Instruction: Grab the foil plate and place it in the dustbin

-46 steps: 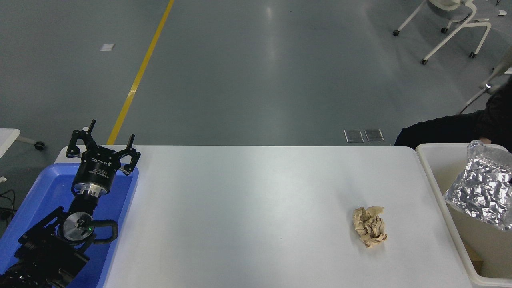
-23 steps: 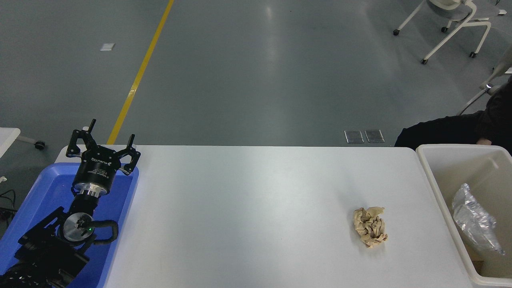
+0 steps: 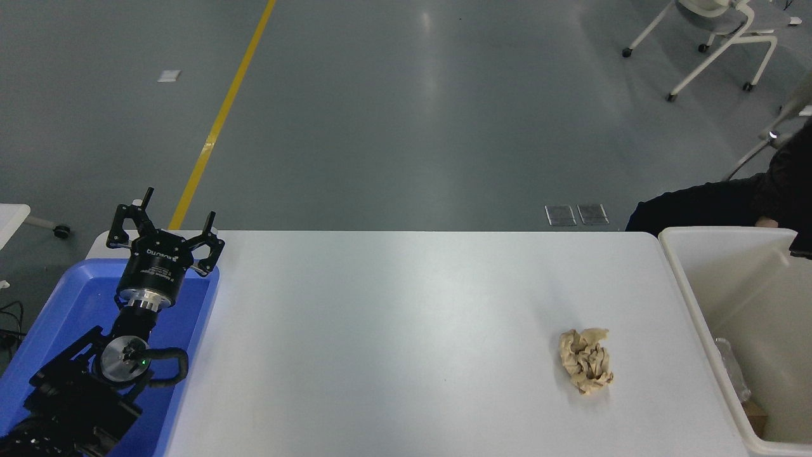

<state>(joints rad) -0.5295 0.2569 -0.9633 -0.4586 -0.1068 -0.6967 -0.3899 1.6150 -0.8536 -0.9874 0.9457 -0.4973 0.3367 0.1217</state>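
Observation:
The dustbin [image 3: 693, 304] is a cream-white bin at the table's right end, cut off by the picture's edge. Of the foil plate only a dull silvery sliver [image 3: 731, 376] shows, low inside the bin behind its near wall. A small black shape [image 3: 802, 244] pokes in at the right edge above the bin's far rim. It looks like part of my right gripper, too little to read. My left gripper [image 3: 166, 219] is parked open and empty over the blue tray at the lower left.
A crumpled tan paper ball [image 3: 586, 359] lies on the white table [image 3: 393, 330], left of the bin. A bright blue tray [image 3: 76, 304] sits at the left end under my left arm. A person in dark clothing [image 3: 729, 203] sits at the far right.
The foil plate, held high over the bin a second ago, has dropped into it and sunk almost out of sight. The black shape has appeared at the right edge. The left arm is still.

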